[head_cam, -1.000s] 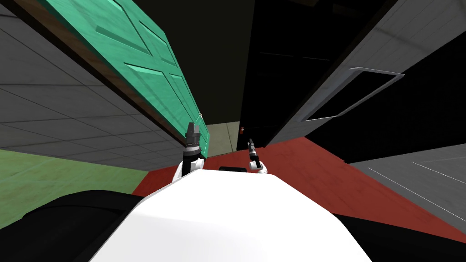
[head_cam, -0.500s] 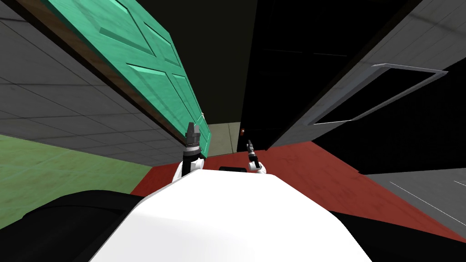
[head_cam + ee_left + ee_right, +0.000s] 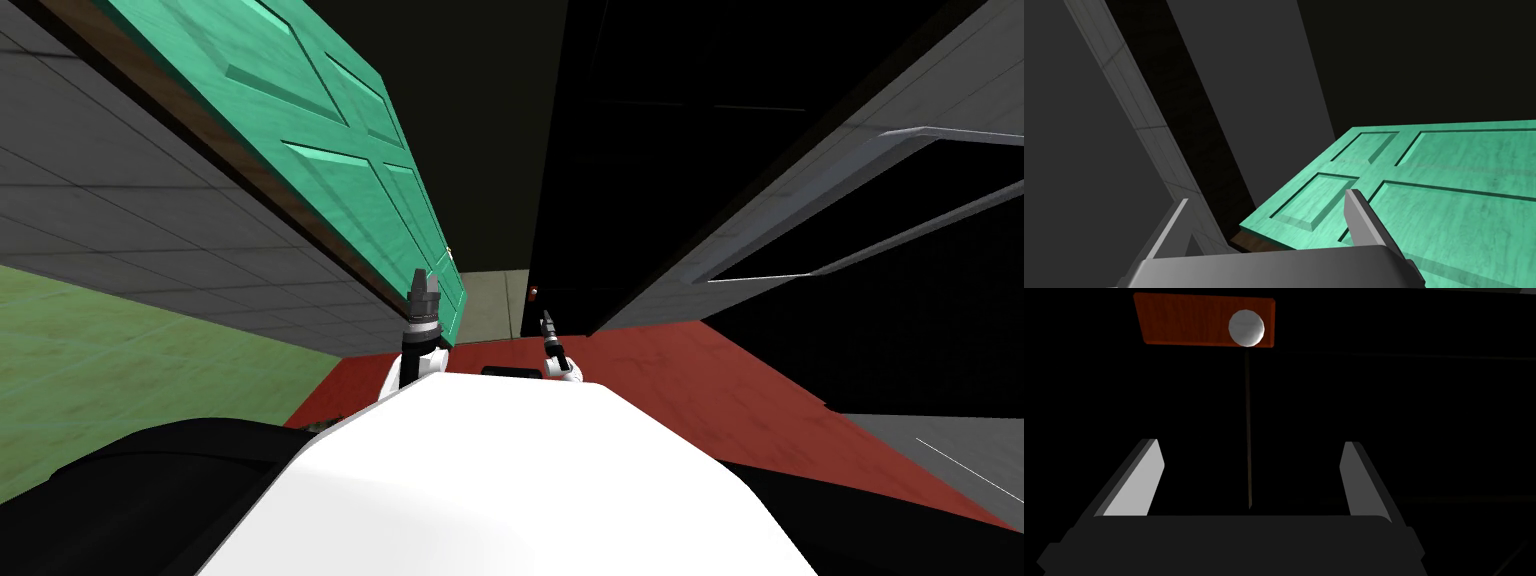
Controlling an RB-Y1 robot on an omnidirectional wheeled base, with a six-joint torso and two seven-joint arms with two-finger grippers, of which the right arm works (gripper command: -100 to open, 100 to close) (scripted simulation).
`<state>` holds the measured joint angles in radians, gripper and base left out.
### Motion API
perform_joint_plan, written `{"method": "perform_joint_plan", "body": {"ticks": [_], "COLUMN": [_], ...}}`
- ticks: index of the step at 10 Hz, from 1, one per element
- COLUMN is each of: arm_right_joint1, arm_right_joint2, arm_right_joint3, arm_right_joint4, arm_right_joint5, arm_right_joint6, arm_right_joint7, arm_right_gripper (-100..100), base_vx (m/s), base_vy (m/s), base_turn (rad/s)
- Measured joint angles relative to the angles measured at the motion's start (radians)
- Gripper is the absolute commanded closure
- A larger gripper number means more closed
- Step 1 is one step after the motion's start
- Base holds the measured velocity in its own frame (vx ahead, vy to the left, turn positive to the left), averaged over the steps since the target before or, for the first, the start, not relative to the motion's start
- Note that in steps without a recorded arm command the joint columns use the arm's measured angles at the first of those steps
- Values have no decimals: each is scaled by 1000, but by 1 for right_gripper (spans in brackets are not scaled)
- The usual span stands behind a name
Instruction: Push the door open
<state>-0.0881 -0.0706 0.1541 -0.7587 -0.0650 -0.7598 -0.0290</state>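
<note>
A green panelled door [image 3: 340,170] stands swung back along the left wall, a brown strip on its edge. My left gripper [image 3: 424,280] is raised right beside the door's hinge side. In the left wrist view that gripper [image 3: 1266,196] is open, with the green door [image 3: 1449,200] just past one finger; I cannot tell whether they touch. My right gripper [image 3: 545,318] is lower and to the right. It is open [image 3: 1250,442] and faces a very dark surface with a red-brown plate [image 3: 1184,320] and a round grey knob [image 3: 1246,328].
A grey tiled wall [image 3: 150,230] and green floor [image 3: 120,350] lie to my left. Red floor [image 3: 680,380] runs under me. Pale floor [image 3: 495,305] shows through the gap ahead. A grey wall with a window frame [image 3: 860,200] rises on the right, black area beyond.
The whole head view has shifted: the window frame slid right and grew, and more green floor shows at left, so I have moved. Both grippers keep their places in the picture.
</note>
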Motion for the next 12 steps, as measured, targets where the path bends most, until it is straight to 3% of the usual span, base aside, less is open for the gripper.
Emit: {"method": "perform_joint_plan", "body": {"ticks": [3,12], "arm_right_joint1": [-6,-10], "arm_right_joint2": [-2,-2], "arm_right_joint3": [1,-18], "arm_right_joint4": [26,50], "arm_right_joint5": [-2,-8], "arm_right_joint6": [-11,-28], "arm_right_joint7": [-2,5], "arm_right_gripper": [-100,-100], "base_vx": [91,191], "base_vy": [-15,27], "base_turn": [22,27]}}
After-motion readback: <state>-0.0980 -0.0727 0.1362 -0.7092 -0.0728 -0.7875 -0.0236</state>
